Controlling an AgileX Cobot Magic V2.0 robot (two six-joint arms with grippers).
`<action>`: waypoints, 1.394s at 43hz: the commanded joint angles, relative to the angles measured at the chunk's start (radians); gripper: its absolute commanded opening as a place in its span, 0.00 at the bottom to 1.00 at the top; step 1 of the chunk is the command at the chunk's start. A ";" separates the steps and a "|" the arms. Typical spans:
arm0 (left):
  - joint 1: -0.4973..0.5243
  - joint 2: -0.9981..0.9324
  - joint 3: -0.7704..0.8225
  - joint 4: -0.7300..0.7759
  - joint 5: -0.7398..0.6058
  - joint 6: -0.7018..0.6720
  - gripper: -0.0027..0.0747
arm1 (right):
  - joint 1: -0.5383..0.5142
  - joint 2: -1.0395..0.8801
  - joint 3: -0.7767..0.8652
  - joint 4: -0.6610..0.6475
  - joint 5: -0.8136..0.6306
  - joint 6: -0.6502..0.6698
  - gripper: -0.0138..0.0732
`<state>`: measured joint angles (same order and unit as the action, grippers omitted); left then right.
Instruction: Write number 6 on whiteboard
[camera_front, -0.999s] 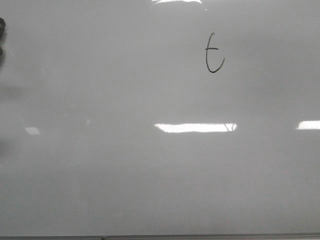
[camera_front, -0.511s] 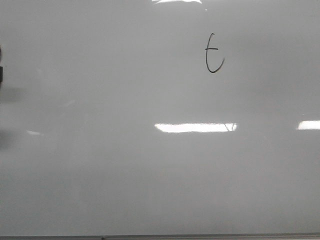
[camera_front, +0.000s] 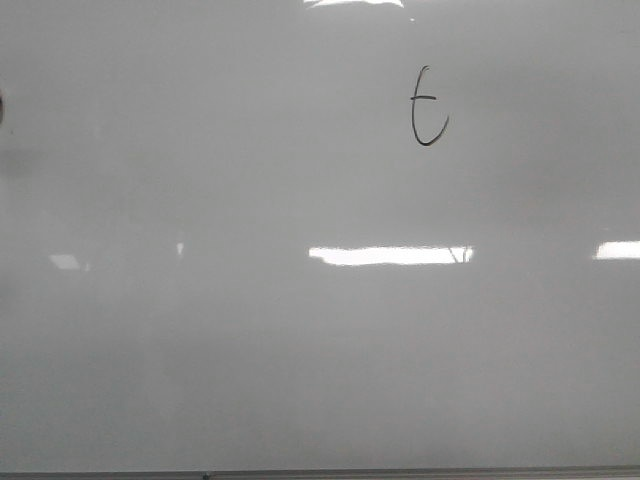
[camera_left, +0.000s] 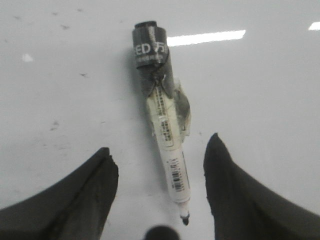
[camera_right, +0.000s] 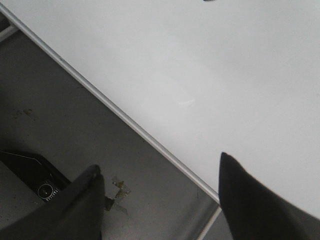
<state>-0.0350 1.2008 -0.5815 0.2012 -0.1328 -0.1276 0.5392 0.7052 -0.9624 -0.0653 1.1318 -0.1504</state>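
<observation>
The whiteboard (camera_front: 300, 330) fills the front view, with a thin dark frame edge along the bottom. The number 6 (camera_front: 427, 107) is a thin black stroke like a "t" at the upper right. In the left wrist view a white marker (camera_left: 167, 135) with a black taped cap end lies flat on the board, its bare black tip toward the camera. My left gripper (camera_left: 159, 159) is open, its fingers on either side of the marker and apart from it. My right gripper (camera_right: 160, 175) is open and empty over the board's frame edge (camera_right: 125, 120).
A dark grey table surface (camera_right: 65, 130) lies beside the whiteboard in the right wrist view, with a scrap of tape (camera_right: 119, 192) and a dark device (camera_right: 35, 177) on it. Bright rectangular light reflections (camera_front: 390, 255) lie on the board.
At the front view's left edge a dark arm part has drawn further out of view. The black stroke has not changed.
</observation>
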 joint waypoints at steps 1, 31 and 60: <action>0.002 -0.103 -0.086 0.019 0.159 0.001 0.54 | -0.005 -0.019 -0.033 -0.057 -0.022 0.075 0.74; -0.432 -0.555 -0.268 -0.149 0.818 0.054 0.54 | -0.005 -0.134 -0.032 0.065 -0.020 0.129 0.74; -0.461 -0.562 -0.268 -0.124 0.818 0.102 0.01 | -0.005 -0.134 -0.032 0.065 -0.022 0.129 0.08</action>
<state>-0.4866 0.6408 -0.8176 0.0714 0.7496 -0.0275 0.5392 0.5693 -0.9624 0.0000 1.1685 -0.0215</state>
